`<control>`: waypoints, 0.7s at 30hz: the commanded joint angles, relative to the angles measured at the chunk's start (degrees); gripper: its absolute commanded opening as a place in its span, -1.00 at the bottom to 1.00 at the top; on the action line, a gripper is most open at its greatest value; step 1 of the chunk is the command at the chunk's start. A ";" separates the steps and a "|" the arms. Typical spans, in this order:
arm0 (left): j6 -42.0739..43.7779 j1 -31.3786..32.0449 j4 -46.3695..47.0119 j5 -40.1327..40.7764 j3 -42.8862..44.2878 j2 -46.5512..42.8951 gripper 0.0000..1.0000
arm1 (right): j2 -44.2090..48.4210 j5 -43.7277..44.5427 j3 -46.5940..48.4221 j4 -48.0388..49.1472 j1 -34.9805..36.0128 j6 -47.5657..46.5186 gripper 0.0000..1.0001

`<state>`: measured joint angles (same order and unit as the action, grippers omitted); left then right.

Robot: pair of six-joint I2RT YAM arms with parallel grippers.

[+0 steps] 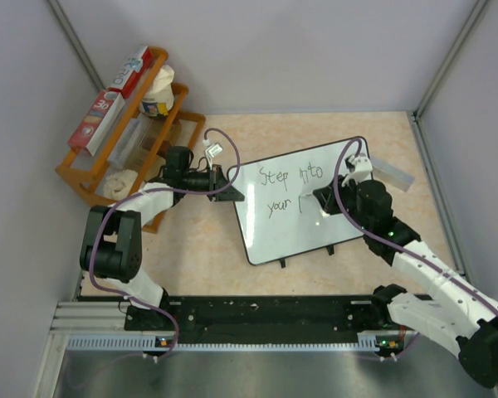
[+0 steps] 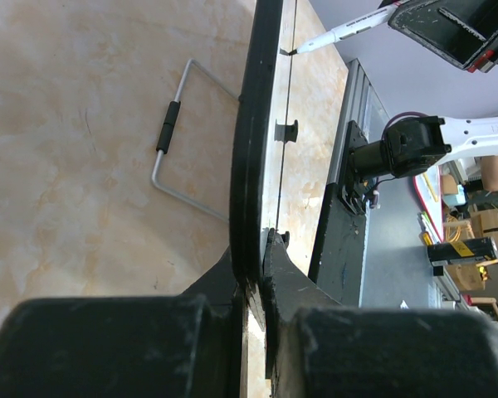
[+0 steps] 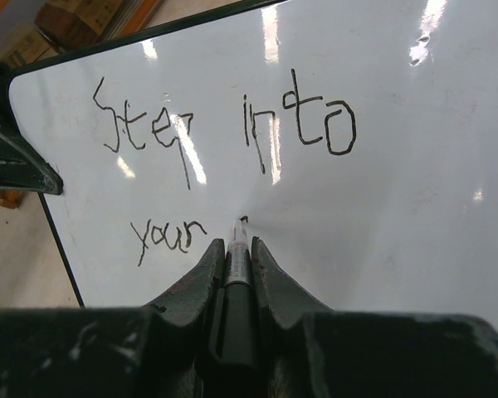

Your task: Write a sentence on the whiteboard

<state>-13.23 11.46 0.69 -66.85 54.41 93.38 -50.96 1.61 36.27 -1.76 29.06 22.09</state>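
Board (image 1: 315,228) stands tilted and skewed mid-counter (image 1: 199,240), with two small clips (image 1: 282,262) on its near edge. Left jaws are clamped on the board's left rim, close to the top-left corner. In the left wrist view we see that rim edge-on, pinched between both fingers (image 2: 295,286).

Right jaws are clamped on a marker (image 3: 240,234), its barrel running straight out between them. Its tip touches the white surface just right of "your".

Sentence (image 3: 232,141) as we read it: "Step into" on the top line, "your" below at the left, and a letter-tall downstroke right at the tip.

Right arm (image 1: 415,257) comes in from the near right, its wrist over the board's right half.

Grey bar (image 1: 392,172) lies at the board's far-right corner; we can't tell whether they touch. Wire loop (image 2: 178,141) with a black sleeve shows beside the rim in the left wrist view. We can't tell if it is attached to the board.

Orange rack (image 1: 75,172) holding boxes stands far left, next to the left arm and apart from the board.
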 commanded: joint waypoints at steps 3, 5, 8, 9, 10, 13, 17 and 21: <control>12.79 2.51 -2.45 9.46 -1.68 2.42 -1.00 | -0.10 -1.08 -0.59 2.46 -0.58 0.24 -1.00; 12.79 2.51 -2.45 9.54 -1.68 2.42 -1.00 | -0.10 -0.47 -0.76 2.11 -0.67 0.32 -1.00; 12.79 2.51 -2.45 9.46 -1.68 2.50 -1.00 | 0.16 0.85 -1.12 1.94 -0.58 0.41 -1.00; 12.79 2.51 -2.45 9.54 -1.68 2.50 -1.00 | 0.25 1.99 -1.12 1.94 -0.58 0.50 -1.00; 12.79 2.51 -2.45 9.46 -1.68 2.42 -1.00 | 0.42 2.61 -1.03 1.94 -0.58 0.50 -1.00; 12.79 2.51 -2.45 9.54 -1.68 2.42 -1.00 | 0.69 4.19 -0.68 0.54 -0.93 0.59 -1.00; 12.79 2.51 -2.36 9.54 -1.68 2.24 -1.00 | 1.12 4.55 -0.68 0.00 -1.37 0.50 -1.00; 12.79 2.51 -2.45 9.46 -1.68 2.33 -1.00 | 1.56 4.28 -1.03 -0.79 -1.46 0.59 -1.00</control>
<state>-13.21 11.46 0.49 -66.76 54.43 93.43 -50.41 3.42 35.55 -1.08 28.58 22.81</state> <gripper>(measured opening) 0.073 0.116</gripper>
